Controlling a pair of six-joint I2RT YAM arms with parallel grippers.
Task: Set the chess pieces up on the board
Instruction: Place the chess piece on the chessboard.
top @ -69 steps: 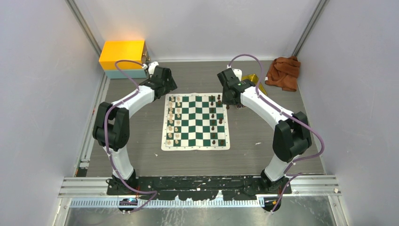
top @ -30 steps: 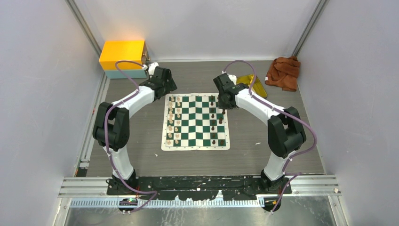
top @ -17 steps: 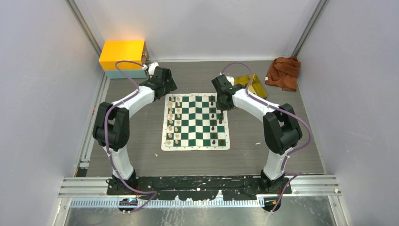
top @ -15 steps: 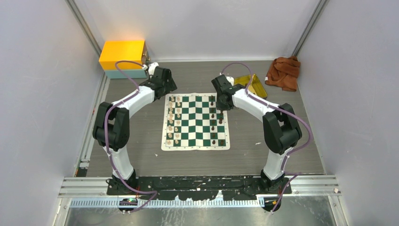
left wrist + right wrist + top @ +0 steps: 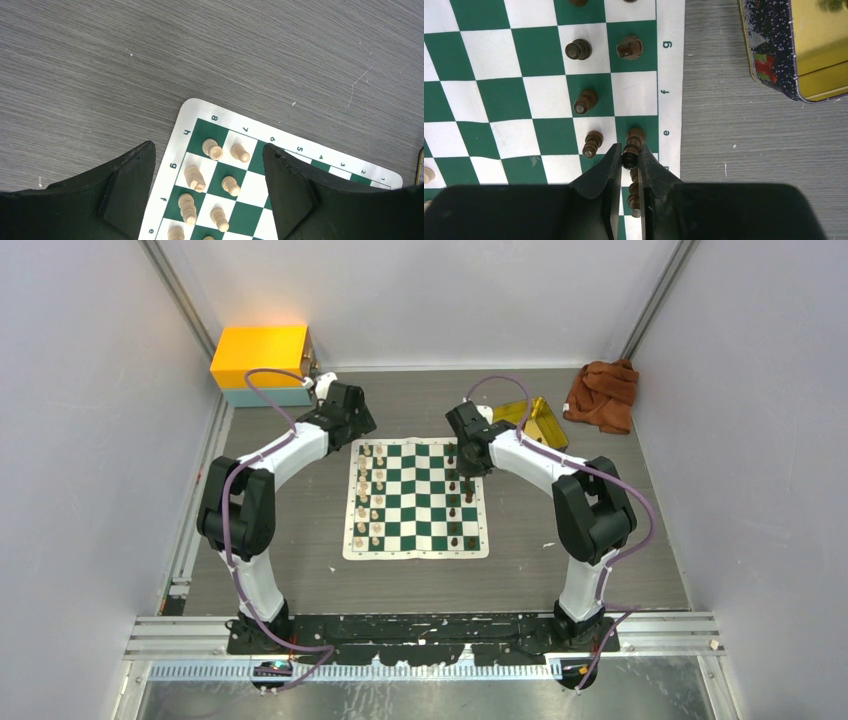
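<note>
On grey wood-grain tabletop (image 5: 530, 560): board (image 5: 418, 502); plain pale walls (image 5: 430, 300) around.

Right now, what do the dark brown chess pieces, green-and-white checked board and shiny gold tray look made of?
Dark brown chess pieces: likely turned wood, satin sheen. Green-and-white checked board: probably thin vinyl mat, printed squares, matte. Shiny gold tray: seemingly metal, reflective glare.

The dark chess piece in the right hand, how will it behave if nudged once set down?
The dark piece looks tall and slim, so it probably tips easily. Its rounded body would likely roll once toppled. Pinched in the right hand, it seems small and light.
</note>
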